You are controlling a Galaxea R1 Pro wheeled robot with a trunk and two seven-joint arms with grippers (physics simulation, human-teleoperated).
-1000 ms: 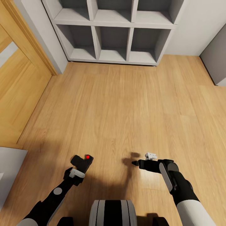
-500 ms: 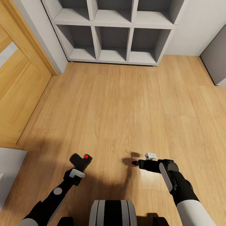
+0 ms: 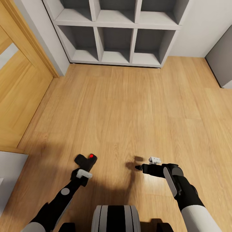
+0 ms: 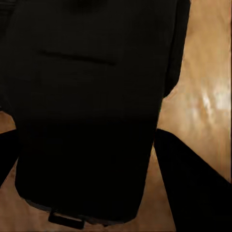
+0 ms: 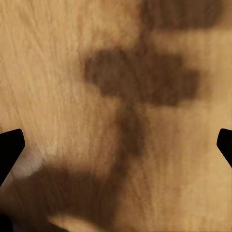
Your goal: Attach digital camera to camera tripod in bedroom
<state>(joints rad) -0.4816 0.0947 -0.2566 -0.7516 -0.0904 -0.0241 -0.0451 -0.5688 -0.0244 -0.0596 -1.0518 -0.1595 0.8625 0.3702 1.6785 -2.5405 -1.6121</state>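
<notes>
- Holding the digital camera (image 3: 85, 160) in my left gripper (image 3: 84, 167), low over the wood floor (image 3: 129, 109) in front of the base; I read the pickup as done.
- In the left wrist view the camera's black body (image 4: 87, 106) sits between the two fingers (image 4: 193, 188), which press in close on either side. I judge the grip to be clamped on the body, though the exact contact line is too dark to confirm.
- The red button (image 3: 91, 156) on the camera points up and away from me, so the camera is roughly upright in the grip.
- My right gripper (image 3: 139, 168) hangs level above the floor and carries nothing. In the right wrist view its fingertips (image 5: 10, 145) sit at opposite edges of the picture, spread wide, with bare floor and shadow between them.
- Ahead stands a grey cube shelf (image 3: 117, 32) against the wall, with a wood-framed panel (image 3: 19, 96) to my left.
- I have no sight of the tripod from here, so the attachment is not started.
- Remaining work, as I judge it: turn or drive until the tripod comes into sight, approach it, raise the camera to the head, and seat it there.
- Rough progress estimate: the first part is complete; locating and mounting are outstanding.
</notes>
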